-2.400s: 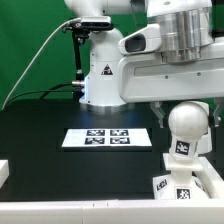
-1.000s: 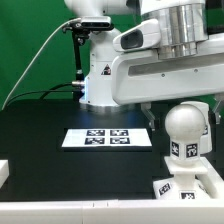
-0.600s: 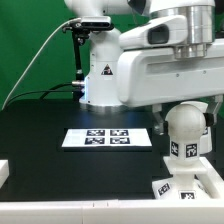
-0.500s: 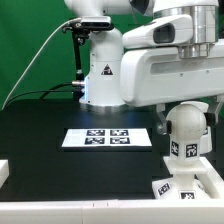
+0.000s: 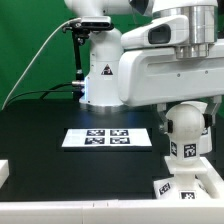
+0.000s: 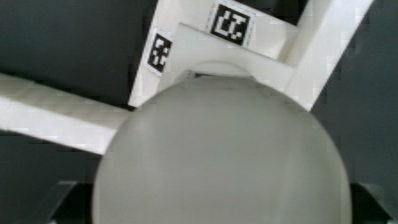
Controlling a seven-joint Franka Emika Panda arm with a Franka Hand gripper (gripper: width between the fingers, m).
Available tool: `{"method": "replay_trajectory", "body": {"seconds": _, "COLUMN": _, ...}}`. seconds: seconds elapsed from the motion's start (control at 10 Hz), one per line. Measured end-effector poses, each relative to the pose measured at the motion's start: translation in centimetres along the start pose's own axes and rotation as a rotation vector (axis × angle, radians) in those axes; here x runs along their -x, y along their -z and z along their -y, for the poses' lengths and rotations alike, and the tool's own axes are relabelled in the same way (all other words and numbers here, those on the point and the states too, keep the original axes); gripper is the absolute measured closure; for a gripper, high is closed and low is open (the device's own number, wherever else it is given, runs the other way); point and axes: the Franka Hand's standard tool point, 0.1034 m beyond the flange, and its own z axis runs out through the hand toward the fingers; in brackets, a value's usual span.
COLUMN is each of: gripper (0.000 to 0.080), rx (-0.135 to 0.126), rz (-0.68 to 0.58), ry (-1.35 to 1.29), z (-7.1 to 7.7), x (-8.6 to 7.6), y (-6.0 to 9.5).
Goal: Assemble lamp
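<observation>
**A:** Where is there room on the tabletop?

**B:** The tabletop at the exterior view's far left is bare black surface, up to the green backdrop. The only thing there is a small white piece, cut off by the picture's edge. The big white arm fills the upper right and hangs over the right side. The marker board lies flat in the middle, apart from everything else.

**A:** And the lamp?

**B:** It is crowded into the exterior view's lower right corner, near the front edge of the tabletop. The base lies flat there, with tags on its near side and part of it cut off by the frame. The bulb stands upright on it, smooth round head on top and a tag on its neck.

**A:** The jaws?

**B:** They hang on either side of the bulb's head. In the wrist view the pale dome fills nearly everything, with dark shapes at its flanks. They press on it.
</observation>
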Motion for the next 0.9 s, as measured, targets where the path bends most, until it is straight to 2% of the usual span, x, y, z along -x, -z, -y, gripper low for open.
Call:
{"method": "replay_trajectory", "body": {"seconds": 0.4, "gripper": 0.0229, "rx": 0.015, "rz": -0.007, "ry": -0.504, "z": -0.67, "x": -0.05, "y": 0.02}}
{"method": "replay_trajectory", "body": {"seconds": 0.5, "gripper": 0.0229, "rx": 0.010, "rz": -0.017, "ry": -0.653, "z": -0.81, "x": -0.11, "y": 0.01}}
{"method": "replay_trajectory", "body": {"seconds": 0.7, "gripper": 0.0229, "rx": -0.031, "rz": -0.003, "ry": -0.986, "z": -0.50, "x": -0.16, "y": -0.19}}
{"method": "replay_trajectory", "body": {"seconds": 0.8, "gripper": 0.0229, "rx": -0.066, "rz": 0.009, "ry": -1.129, "z": -0.63, "x": -0.15, "y": -0.21}}
{"method": "replay_trajectory", "body": {"seconds": 0.9, "gripper": 0.0229, "rx": -0.069, "rz": 0.016, "ry": -1.177, "z": -0.57, "x": -0.08, "y": -0.23}}
